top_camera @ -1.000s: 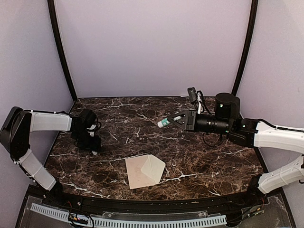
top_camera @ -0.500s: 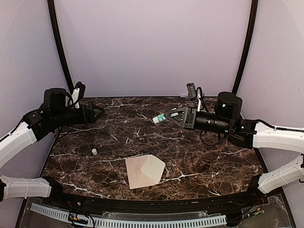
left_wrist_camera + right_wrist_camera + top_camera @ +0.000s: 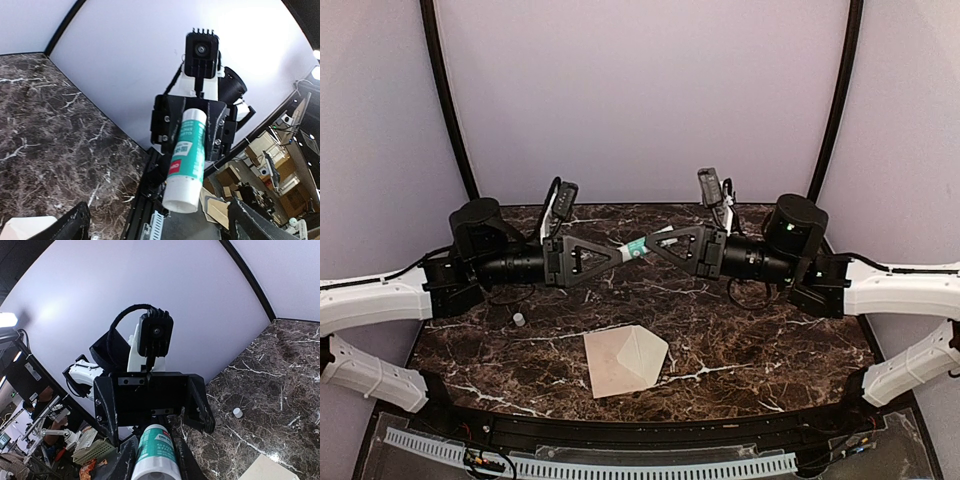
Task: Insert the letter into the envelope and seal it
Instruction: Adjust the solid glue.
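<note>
The envelope (image 3: 625, 360) lies flat on the marble near the front, its pointed flap spread to the right. The letter does not show as a separate sheet. Above the table's middle my right gripper (image 3: 652, 243) is shut on a teal and white glue stick (image 3: 636, 247), seen close up as the glue stick (image 3: 154, 455) between its fingers. My left gripper (image 3: 616, 256) faces it with jaws wide open. In the left wrist view the glue stick (image 3: 190, 150) points its white end between my left fingers (image 3: 75, 225) without touching them.
A small white cap (image 3: 518, 319) sits alone on the marble at the left, and shows in the right wrist view as the cap (image 3: 238, 412). Both arms stretch level above the table and meet over its middle. Curved lilac walls close the back and sides.
My left arm rose from beside the cap at the table's left, swung to the middle and opened wide. My right gripper carried the glue stick a little leftward to meet it.
</note>
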Robot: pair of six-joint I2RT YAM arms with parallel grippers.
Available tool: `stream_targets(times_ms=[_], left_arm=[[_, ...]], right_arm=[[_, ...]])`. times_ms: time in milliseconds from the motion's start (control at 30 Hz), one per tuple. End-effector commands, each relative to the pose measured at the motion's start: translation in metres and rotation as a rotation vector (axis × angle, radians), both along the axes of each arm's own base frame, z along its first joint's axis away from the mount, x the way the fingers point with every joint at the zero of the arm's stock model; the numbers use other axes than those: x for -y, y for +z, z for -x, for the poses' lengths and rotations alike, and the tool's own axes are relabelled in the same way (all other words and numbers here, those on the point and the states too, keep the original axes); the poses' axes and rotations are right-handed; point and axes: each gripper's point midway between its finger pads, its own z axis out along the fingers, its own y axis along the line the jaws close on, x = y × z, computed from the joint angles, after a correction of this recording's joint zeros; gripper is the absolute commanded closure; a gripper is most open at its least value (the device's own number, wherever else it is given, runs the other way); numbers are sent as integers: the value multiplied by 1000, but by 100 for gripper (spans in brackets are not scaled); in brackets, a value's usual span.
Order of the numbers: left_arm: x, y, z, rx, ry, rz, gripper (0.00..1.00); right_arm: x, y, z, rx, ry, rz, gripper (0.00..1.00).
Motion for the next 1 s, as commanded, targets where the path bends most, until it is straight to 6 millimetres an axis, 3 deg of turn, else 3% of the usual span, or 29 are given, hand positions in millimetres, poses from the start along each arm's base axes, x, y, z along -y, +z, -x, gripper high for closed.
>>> stream_targets(times_ms=[0, 100, 267, 367, 600, 767, 967], left_arm=[[13, 43, 20, 59, -109, 142, 6], [18, 45, 23, 46, -139, 170, 16], [22, 41, 26, 22, -171, 190, 42], [22, 42, 25, 14, -173, 204, 47], [24, 40, 22, -4, -156, 205, 74], [23, 36, 19, -26, -141, 193, 90], [22, 24, 18, -51, -126, 136, 98]], right_arm=[[-4, 29, 7, 67, 23, -79, 100], [-5, 29, 7, 66, 24, -80, 100], [-6, 28, 8, 65, 30, -78, 100], [-7, 28, 9, 65, 34, -77, 100], [-5, 25, 8, 62, 27, -70, 100], [-3, 21, 8, 57, 18, -62, 84], [9, 14, 3, 59, -34, -23, 34]])
